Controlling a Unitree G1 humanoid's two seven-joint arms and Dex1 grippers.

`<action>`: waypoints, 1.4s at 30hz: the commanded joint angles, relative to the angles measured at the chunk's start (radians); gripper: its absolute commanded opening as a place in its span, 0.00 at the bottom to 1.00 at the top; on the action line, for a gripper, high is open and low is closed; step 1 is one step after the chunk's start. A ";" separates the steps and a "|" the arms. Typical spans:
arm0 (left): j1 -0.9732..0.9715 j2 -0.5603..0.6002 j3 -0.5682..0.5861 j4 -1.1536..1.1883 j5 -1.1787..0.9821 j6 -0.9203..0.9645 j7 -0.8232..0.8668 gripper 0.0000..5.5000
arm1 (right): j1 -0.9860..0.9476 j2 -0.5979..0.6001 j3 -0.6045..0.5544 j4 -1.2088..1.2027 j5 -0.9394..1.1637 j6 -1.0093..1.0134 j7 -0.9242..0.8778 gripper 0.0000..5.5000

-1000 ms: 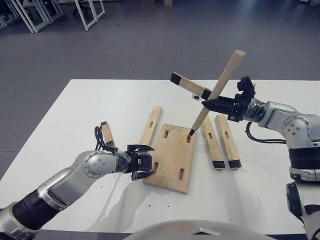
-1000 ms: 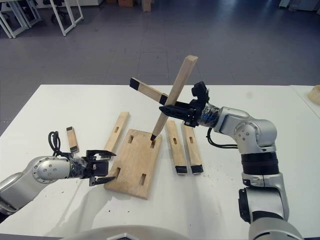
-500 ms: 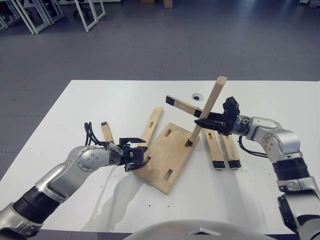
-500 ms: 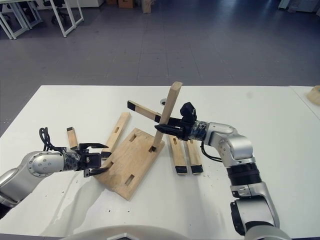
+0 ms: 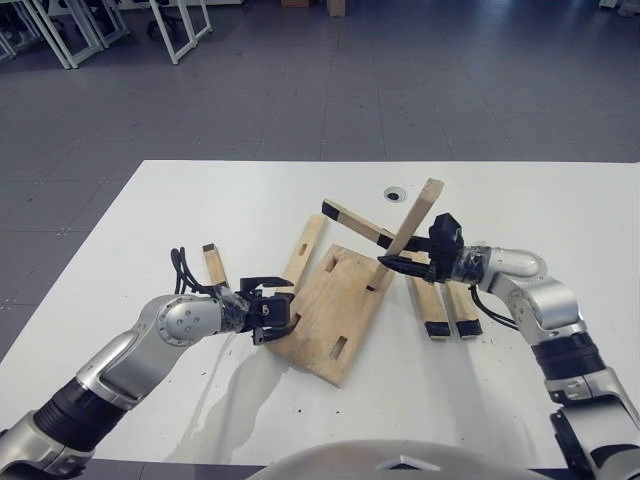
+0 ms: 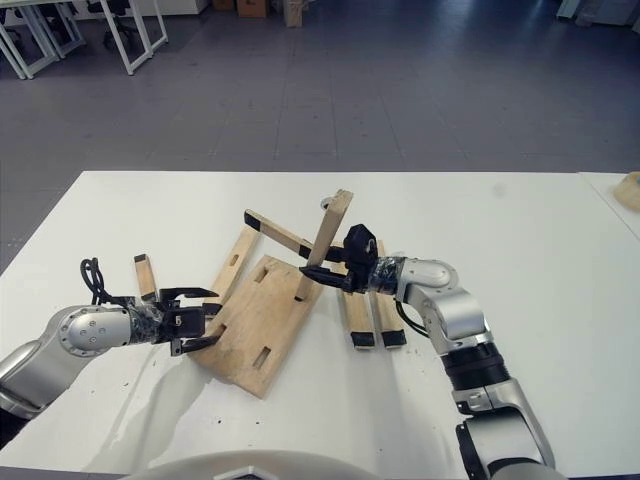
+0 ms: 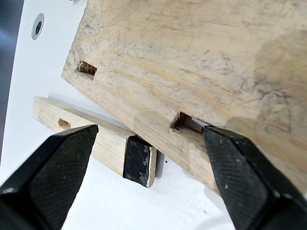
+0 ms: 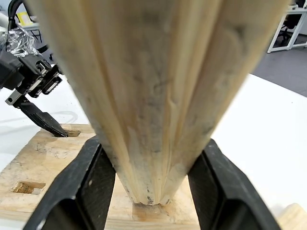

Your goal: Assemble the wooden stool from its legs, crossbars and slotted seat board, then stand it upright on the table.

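I record the right hand (image 5: 392, 262) pinching the leg (image 5: 419, 208), which leans with its foot at the board's (image 5: 335, 305) far slot, while the left hand (image 5: 271, 319), spread, brackets the board's left edge.

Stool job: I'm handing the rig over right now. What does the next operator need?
Left gripper: open, astride the seat board's left edge.
Right gripper: shut on a leg carrying a crossbar; its foot leans in a board slot.
Board tilted, beside another leg. Two legs lie right of it, a short bar far left.
Done: one leg started. Left: seat it, fit the rest, stand the stool up.
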 commanded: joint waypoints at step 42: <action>0.026 -0.175 -0.068 -0.077 0.086 0.232 -0.051 0.73 | -0.241 -0.025 0.206 0.460 -0.082 0.239 0.169 0.37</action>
